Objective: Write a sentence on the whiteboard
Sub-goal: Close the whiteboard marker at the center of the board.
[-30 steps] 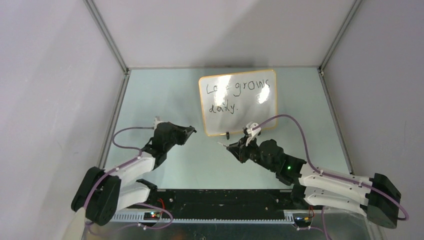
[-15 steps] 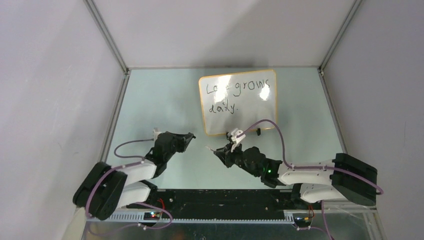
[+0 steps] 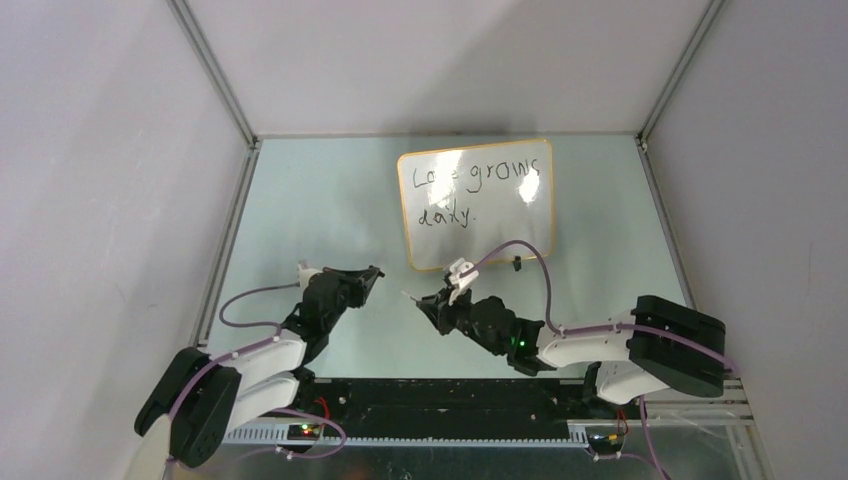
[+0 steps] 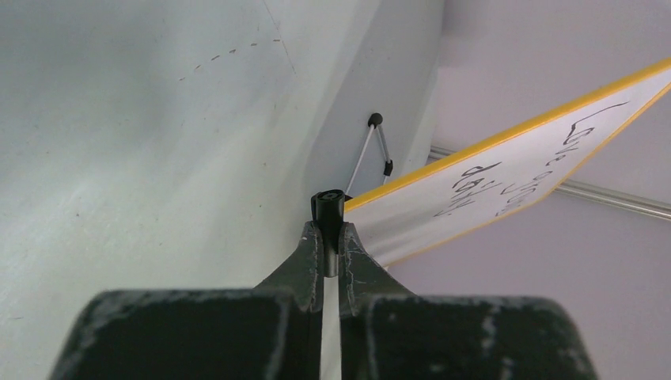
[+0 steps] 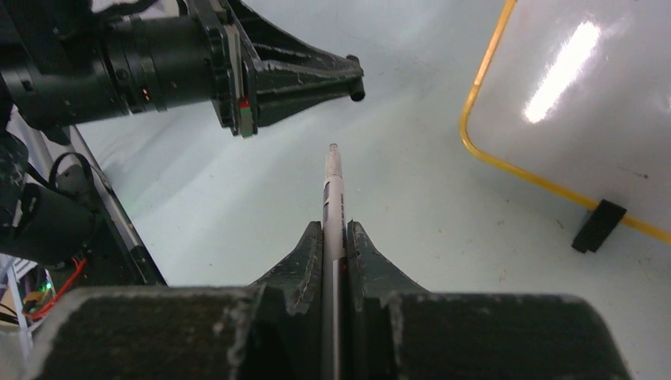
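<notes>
At the near side of the pale green-grey worktop (image 3: 300, 200), the two black two-finger tools sit low, with their tips turned toward each other. The left tool (image 3: 377, 270) has its jaws fully together and pinches a small black round cap (image 4: 328, 201) at the very fingertips, so that the cap stands proud of them. The right tool (image 3: 424, 302) is closed to a narrow slot around a slim white-and-grey marker (image 5: 333, 186). It grips the marker along the barrel, and the narrow end projects ahead of the fingertips toward the left tool. The marker end and the cap are near each other but apart. Beyond both tools, at the far centre of the worktop, stands the small rectangular whiteboard (image 3: 500, 225) with rounded corners and a thin orange-tan rim. One small black stand foot (image 3: 516, 264) shows at its near edge, just beyond the right tool. In the left wrist view a thin wire leg (image 4: 378, 150) shows behind the board. The black handwritten sentence (image 3: 505, 175) fills two lines, "Love grows" above "daily."; glare washes out part of the first word.
</notes>
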Controlling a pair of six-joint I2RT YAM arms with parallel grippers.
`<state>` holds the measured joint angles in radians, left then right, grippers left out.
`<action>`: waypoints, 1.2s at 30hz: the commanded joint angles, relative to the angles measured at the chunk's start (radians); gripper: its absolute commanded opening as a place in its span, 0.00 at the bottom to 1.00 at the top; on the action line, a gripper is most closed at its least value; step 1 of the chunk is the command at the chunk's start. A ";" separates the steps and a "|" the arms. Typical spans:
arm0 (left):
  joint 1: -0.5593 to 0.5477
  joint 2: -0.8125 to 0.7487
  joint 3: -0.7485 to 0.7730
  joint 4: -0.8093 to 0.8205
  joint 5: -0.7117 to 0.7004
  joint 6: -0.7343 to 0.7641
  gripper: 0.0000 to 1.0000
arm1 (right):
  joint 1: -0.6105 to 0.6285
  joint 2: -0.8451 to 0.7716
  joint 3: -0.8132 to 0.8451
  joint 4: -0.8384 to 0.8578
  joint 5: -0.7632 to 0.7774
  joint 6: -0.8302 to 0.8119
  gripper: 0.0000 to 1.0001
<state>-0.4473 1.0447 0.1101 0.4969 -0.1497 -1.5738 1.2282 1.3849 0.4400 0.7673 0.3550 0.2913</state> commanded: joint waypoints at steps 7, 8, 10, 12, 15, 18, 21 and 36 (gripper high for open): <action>-0.004 -0.066 -0.024 0.024 -0.017 0.000 0.00 | -0.050 0.046 0.123 -0.043 -0.063 0.024 0.00; -0.004 -0.080 -0.025 0.015 -0.019 0.000 0.00 | -0.055 0.052 0.138 -0.061 -0.066 0.028 0.00; -0.004 -0.095 -0.029 0.011 -0.019 -0.004 0.00 | -0.060 0.062 0.158 -0.090 -0.077 0.039 0.00; -0.002 -0.101 -0.030 0.015 -0.005 -0.012 0.00 | -0.066 0.068 0.172 -0.107 -0.093 0.046 0.00; 0.009 -0.096 -0.031 0.035 0.039 -0.040 0.00 | -0.068 0.060 0.178 -0.118 -0.102 0.049 0.00; 0.016 -0.086 -0.033 0.066 0.104 -0.086 0.00 | -0.049 0.032 0.178 -0.133 -0.060 0.035 0.00; 0.016 -0.079 -0.016 0.065 0.153 -0.112 0.00 | -0.024 0.002 0.178 -0.139 -0.018 0.019 0.00; 0.016 -0.177 -0.015 -0.024 0.160 -0.143 0.00 | -0.019 -0.016 0.181 -0.177 0.024 0.041 0.00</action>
<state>-0.4358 0.8894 0.0830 0.4808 0.0044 -1.6932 1.2053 1.3857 0.5838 0.5797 0.3561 0.3294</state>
